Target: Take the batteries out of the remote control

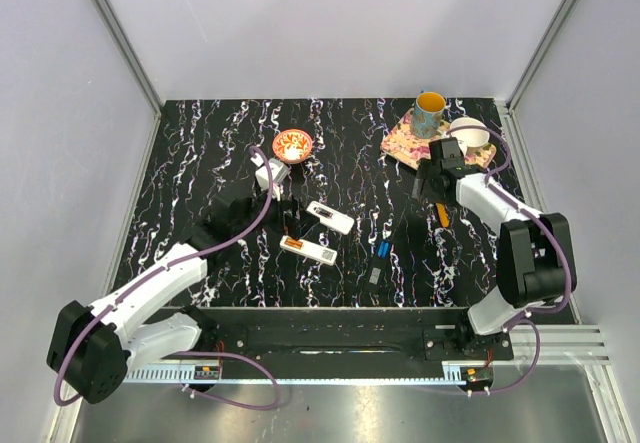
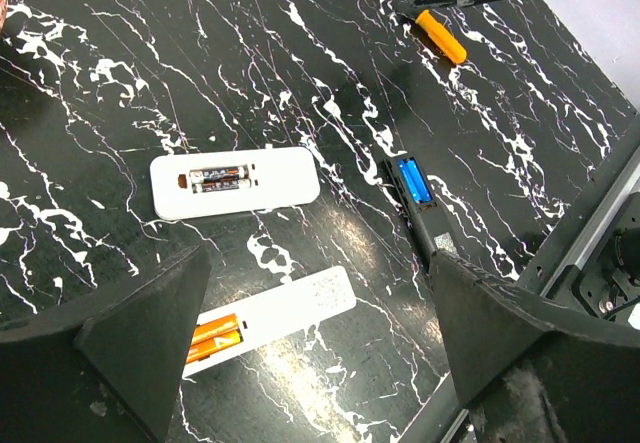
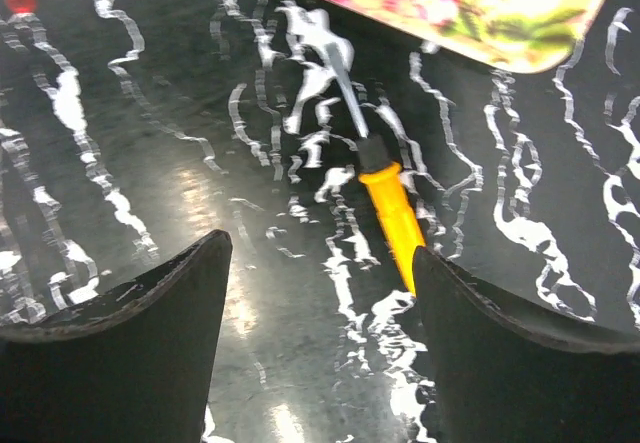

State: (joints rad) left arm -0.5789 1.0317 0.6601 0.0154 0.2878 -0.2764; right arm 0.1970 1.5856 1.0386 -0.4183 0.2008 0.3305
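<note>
While hanging over the table [image 2: 120, 83] with left gripper [image 2: 318, 260] spread wide and empty, looking down on near remote [image 2: 300, 308] and far remote [image 2: 280, 178], both lying backs-up with covers off, leaving orange batteries [image 2: 212, 343] seated in the near bay and dark cells [image 2: 218, 176] in the far one, reachable from above. Holding right gripper [image 3: 320, 246] open too, gripping nothing, screwdriver [image 3: 395, 218] lying just inside one finger, probably for prying. Leaving bare table all round both remotes, black remote [image 2: 432, 228] lying apart to one side, near table edge close by.

white arm shells [image 1: 150, 288], black joints [image 1: 90, 351], purple cables [image 1: 247, 221], black fingers [image 2: 140, 338]
</note>
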